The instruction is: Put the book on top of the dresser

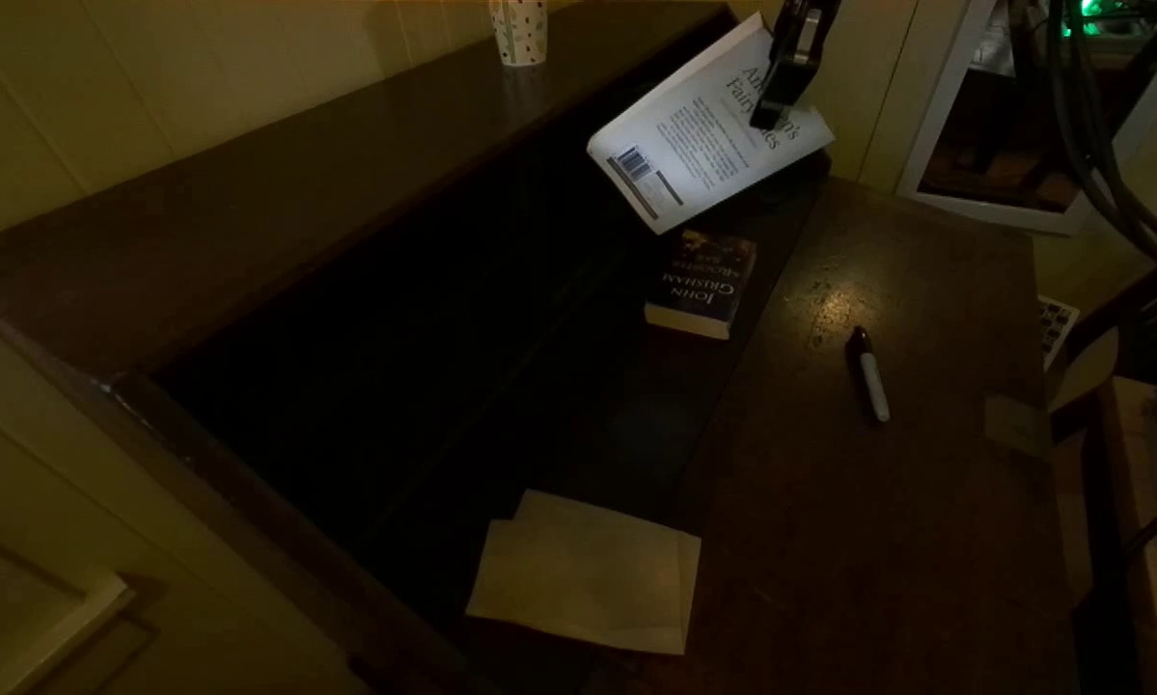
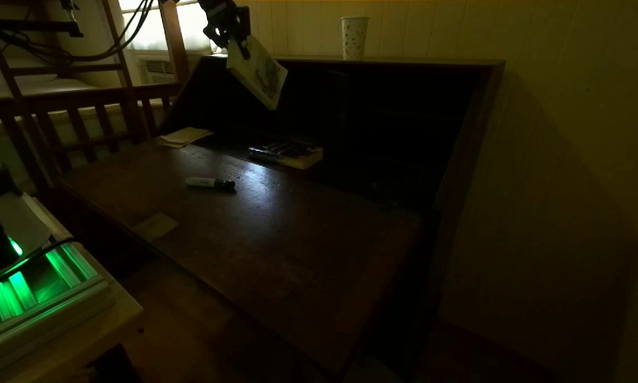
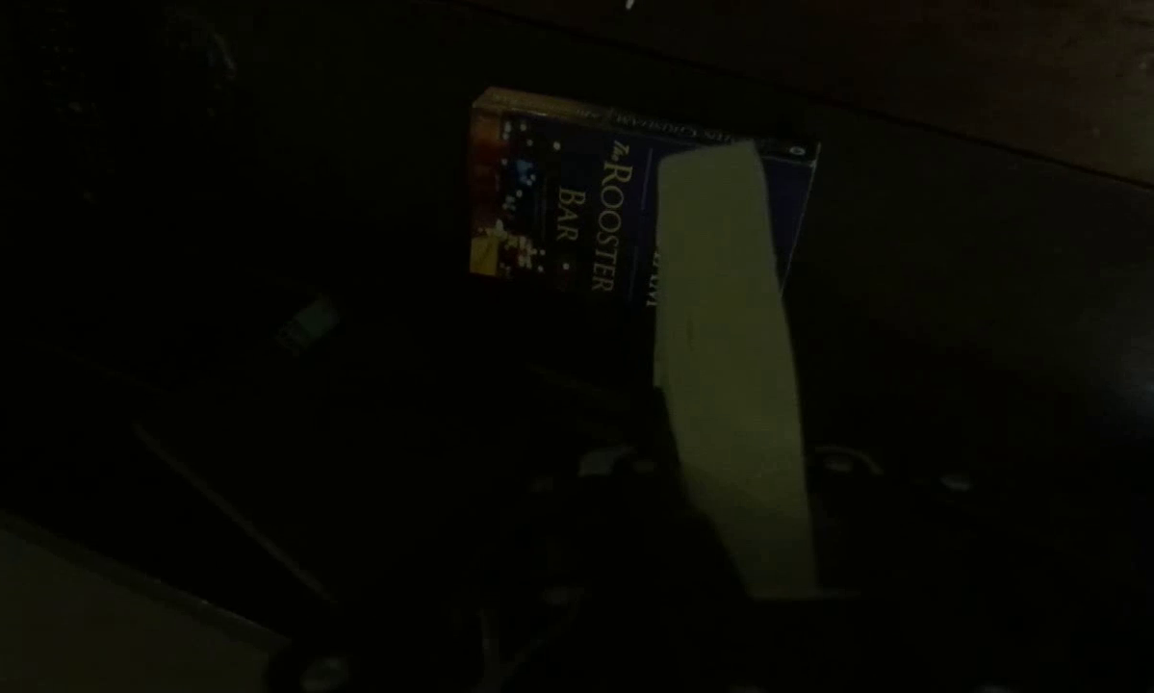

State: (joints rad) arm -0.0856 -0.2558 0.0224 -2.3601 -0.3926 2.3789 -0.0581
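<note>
The pale book (image 1: 684, 145) hangs tilted in the air, with printed text and a barcode on the side facing an exterior view. Its pictured side shows in an exterior view (image 2: 263, 74). In the wrist view its page edge (image 3: 726, 260) runs between the dark fingers. My gripper (image 1: 769, 108) is shut on the book at its upper edge; the gripper also shows in an exterior view (image 2: 241, 49). The dresser (image 1: 279, 193) is dark brown with a flat top and a very dark open front. Its top edge also shows in an exterior view (image 2: 430, 62). The book is in front of this opening.
A patterned paper cup (image 1: 520, 34) stands on the dresser's top. A dark-covered book (image 1: 702, 280) lies below the held book. A marker (image 1: 869, 376) lies on the lower brown surface. Pale flat sheets (image 1: 588, 579) lie near its inner edge. A wall stands behind the dresser.
</note>
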